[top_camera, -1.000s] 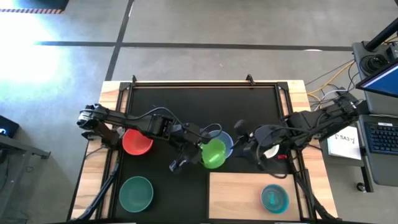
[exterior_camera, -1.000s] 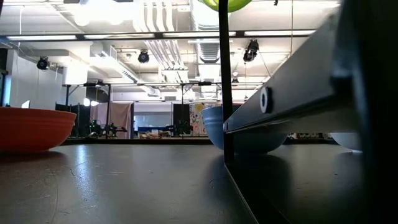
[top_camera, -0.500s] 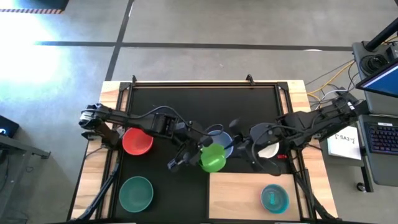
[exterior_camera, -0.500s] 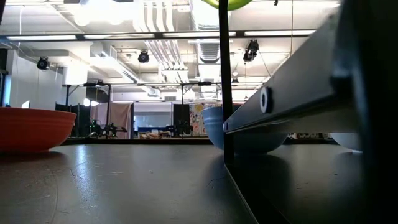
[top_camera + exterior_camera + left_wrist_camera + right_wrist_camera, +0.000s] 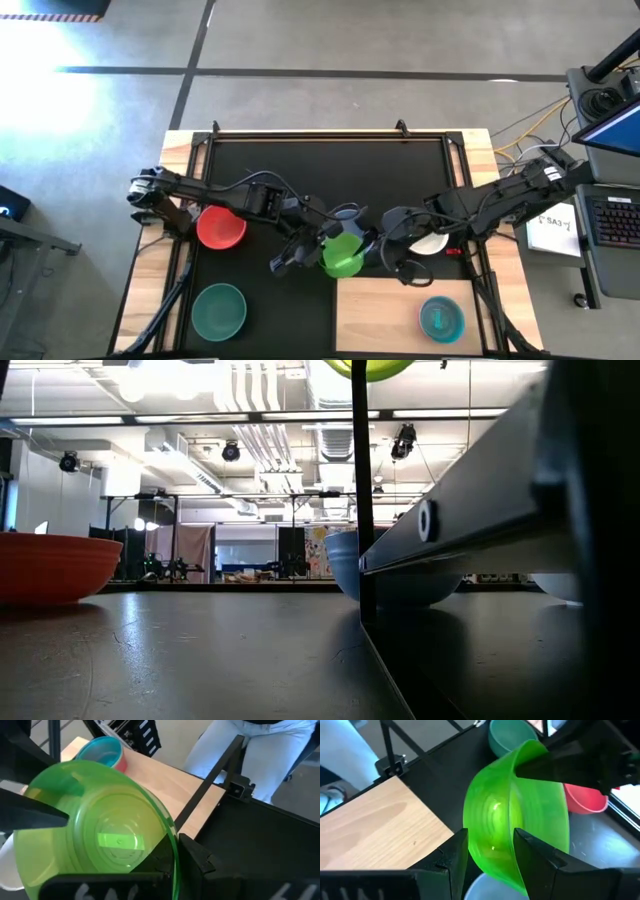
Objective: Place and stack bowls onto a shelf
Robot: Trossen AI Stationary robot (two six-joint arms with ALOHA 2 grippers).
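Left gripper (image 5: 322, 243) is clamped on the rim of the light green bowl (image 5: 343, 253), held in the air mid-table, just short of the shelf (image 5: 385, 312). Thin, stiff, light plastic, likely slippery; the rim is the best hold. It is tipped on edge, no long axis. Right gripper (image 5: 378, 247) stands wide around its near rim.

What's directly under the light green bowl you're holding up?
The periwinkle bowl sits partly beneath the light green bowl, beside the shelf. The left tool grips the green rim; the mat below is hidden.
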